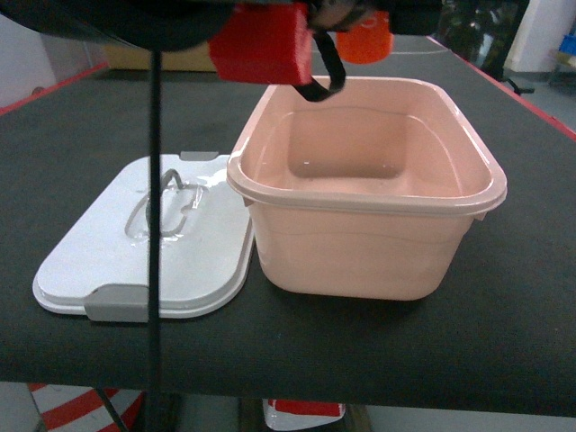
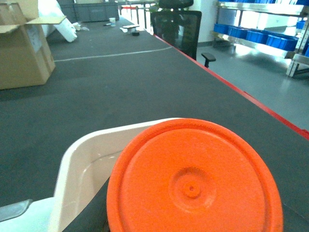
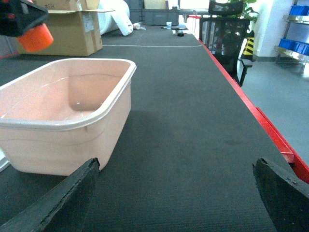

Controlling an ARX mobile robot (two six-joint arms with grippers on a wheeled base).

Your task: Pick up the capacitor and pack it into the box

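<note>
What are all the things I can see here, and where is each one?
Box: one, pale pink, open and empty, on the black table.
Lid: one, white with grey latches, flat on the table left of the box.
Capacitor: one, orange, held above the box's far rim.
Carton: one, brown, far along the table.
Chair: one, black, beside the table.
Bins: several, blue, on shelves.
Left gripper: holds the capacitor.
Right gripper: black fingers apart, empty.
</note>
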